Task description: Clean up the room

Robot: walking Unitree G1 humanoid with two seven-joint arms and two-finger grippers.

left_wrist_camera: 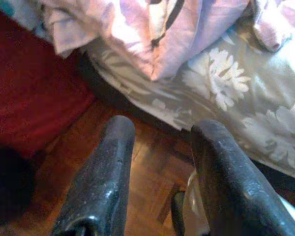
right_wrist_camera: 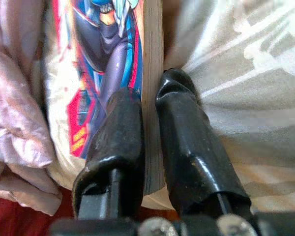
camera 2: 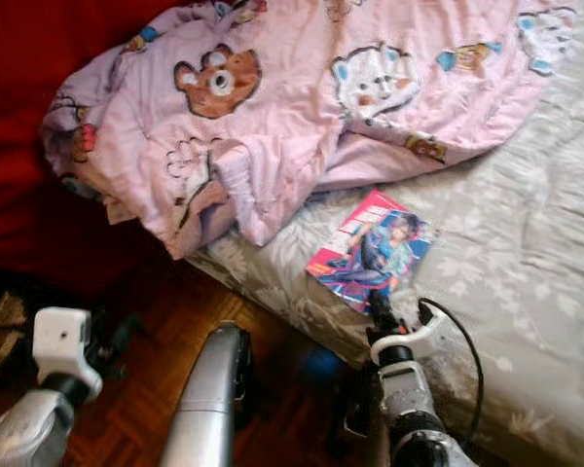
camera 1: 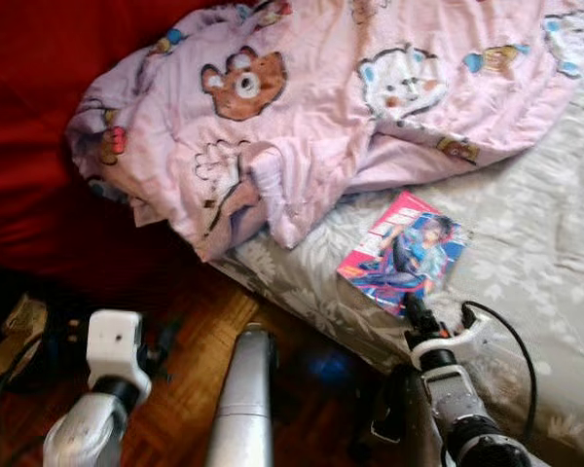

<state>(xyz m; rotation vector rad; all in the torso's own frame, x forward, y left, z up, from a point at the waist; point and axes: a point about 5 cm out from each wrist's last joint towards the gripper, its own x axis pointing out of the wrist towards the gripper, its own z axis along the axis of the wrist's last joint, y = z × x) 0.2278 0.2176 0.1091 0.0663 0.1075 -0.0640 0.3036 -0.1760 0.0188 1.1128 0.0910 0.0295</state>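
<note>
A: What do we see on the bed?

B: We see 1 thick glossy comic book with a pink and blue cover [camera 1: 402, 253] lying flat on the grey floral bedsheet [camera 1: 535, 243], close to the mattress edge. At about 11 o'clock from it sits the crumpled pink blanket printed with teddy bears [camera 1: 302, 107], just beside the book's far corner but not covering it.

A: Which arm do we count as nearer?

B: The right gripper [right_wrist_camera: 147, 123]. In the head views it comes up from 6 o'clock and meets the book's near edge. The left gripper [left_wrist_camera: 160, 162] hangs over the brown parquet floor [camera 1: 185, 389], well apart from the book, its 2 fingers spread with nothing between them.

A: How do the right gripper's jaws stand?

B: Narrow. In the right wrist view we see 1 finger on the printed cover and 1 finger against the sheet side, with the page edge between them, so we read the book as pinched.

A: And the relation the next move turns on?

B: The book's long axis runs away from the gripper, roughly 6 o'clock to 1 o'clock in the head views. We judge a lift must raise the near edge first, since the far end rests on the sheet and the thin pages may sag or slip.
</note>
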